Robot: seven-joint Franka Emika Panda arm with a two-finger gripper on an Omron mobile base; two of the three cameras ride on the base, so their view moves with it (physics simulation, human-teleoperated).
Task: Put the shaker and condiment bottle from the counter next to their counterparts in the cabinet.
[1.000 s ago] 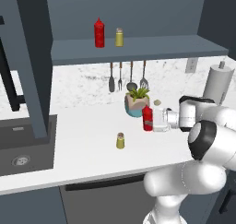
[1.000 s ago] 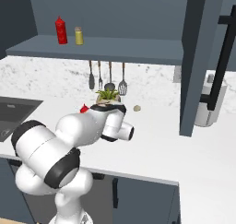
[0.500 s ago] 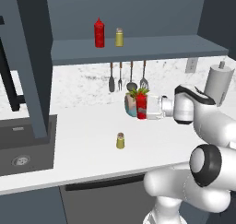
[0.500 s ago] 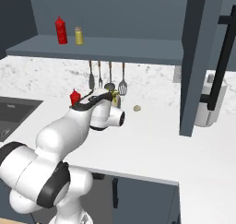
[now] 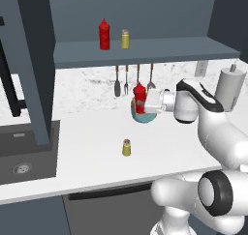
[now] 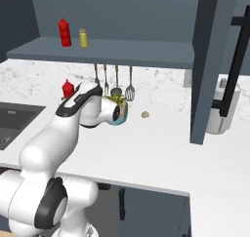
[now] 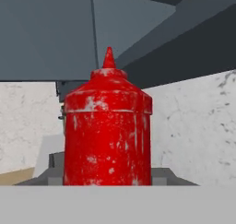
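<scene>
Above counter point(image 5: 92, 132) — end effector point(image 5: 145, 102) gripping condiment bottle point(image 5: 139, 97).

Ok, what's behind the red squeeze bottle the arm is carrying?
Behind the held red cone-nozzled squeeze bottle sits a small round teal pot, largely covered by the bottle and pincer. Four metal utensils hang on the wall beyond. The pot contains a green leafy plant.
</scene>
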